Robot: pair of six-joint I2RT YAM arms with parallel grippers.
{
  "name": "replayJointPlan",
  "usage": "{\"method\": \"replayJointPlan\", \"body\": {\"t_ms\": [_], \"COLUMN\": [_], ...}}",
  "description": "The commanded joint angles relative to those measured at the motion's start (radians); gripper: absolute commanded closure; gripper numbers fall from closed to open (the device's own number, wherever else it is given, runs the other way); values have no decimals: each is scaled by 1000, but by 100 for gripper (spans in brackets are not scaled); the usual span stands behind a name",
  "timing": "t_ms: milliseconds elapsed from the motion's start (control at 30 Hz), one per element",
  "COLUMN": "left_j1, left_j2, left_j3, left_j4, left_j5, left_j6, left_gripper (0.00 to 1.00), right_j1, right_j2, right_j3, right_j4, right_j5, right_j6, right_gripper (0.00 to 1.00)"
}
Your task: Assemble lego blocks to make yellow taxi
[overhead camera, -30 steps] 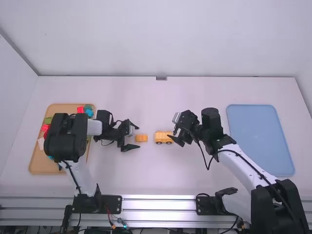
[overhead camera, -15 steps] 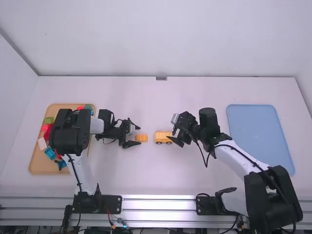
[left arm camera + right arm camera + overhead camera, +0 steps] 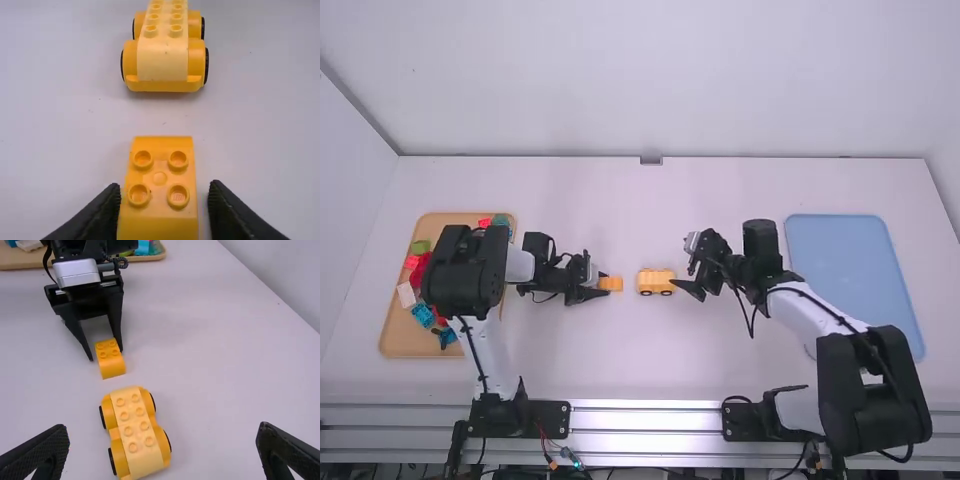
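A yellow-orange block (image 3: 159, 179) with 4 round studs sits studs up on the table, unattached, near 1 end of a wheeled base (image 3: 163, 60). The base is yellow with a paler top strip bearing 8 studs in 2 rows of 4, and it stands upright on 4 black-edged wheels, its length pointing roughly toward the block.

In the high view, a wide lane crosses the bench (image 3: 620, 195) through the upper middle. At the centre, the car (image 3: 656, 283) stands between the left pincer (image 3: 604, 283) and right pincer (image 3: 682, 277), a narrow gap parting it from the block (image 3: 612, 284). A passage also opens lower middle. A wooden tray (image 3: 400, 338) blocks the left, a blue tray (image 3: 850, 270) the right.
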Motion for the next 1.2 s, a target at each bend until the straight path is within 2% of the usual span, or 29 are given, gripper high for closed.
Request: {"method": "replayJointPlan", "body": {"t_ms": [0,33,200,367,433,567,667,833,1000,1167], "left_j1": [-12,-12,-12,-12,-12,-12,-13,-28,-120,-207], "left_j2": [11,11,10,-29,-44,-77,-109,-167,-221,-234], "left_j3": [-3,-4,-3,19,24,30,29,29,29,29], "left_j4": [-1,7,29,-34,-50,-57,-40,-49,-41,27], "left_j5": [0,3,3,48,61,59,55,58,-31,-42], "left_j6": [6,7,6,6,6,-24,-125,-170,-243,-346], "left_gripper": [77,83,88,89,85,83,79,81,85,92], "right_j1": [-2,-1,-2,-3,-3,-2,-3,-3,-2,18], "right_j2": [7,7,23,124,174,287,370,473,597,694], "right_j3": [-11,-11,-12,-11,-11,-11,-11,-11,8,89], "right_j4": [-9,-11,-28,-31,-16,62,137,259,445,459], "right_j5": [-39,-35,-1,-24,-71,-153,-188,-252,-290,-307], "right_j6": [0,0,-2,-148,-209,-277,-309,-318,-269,-231], "right_gripper": [1,1,1,1,1,1,2,1,2,2]}}
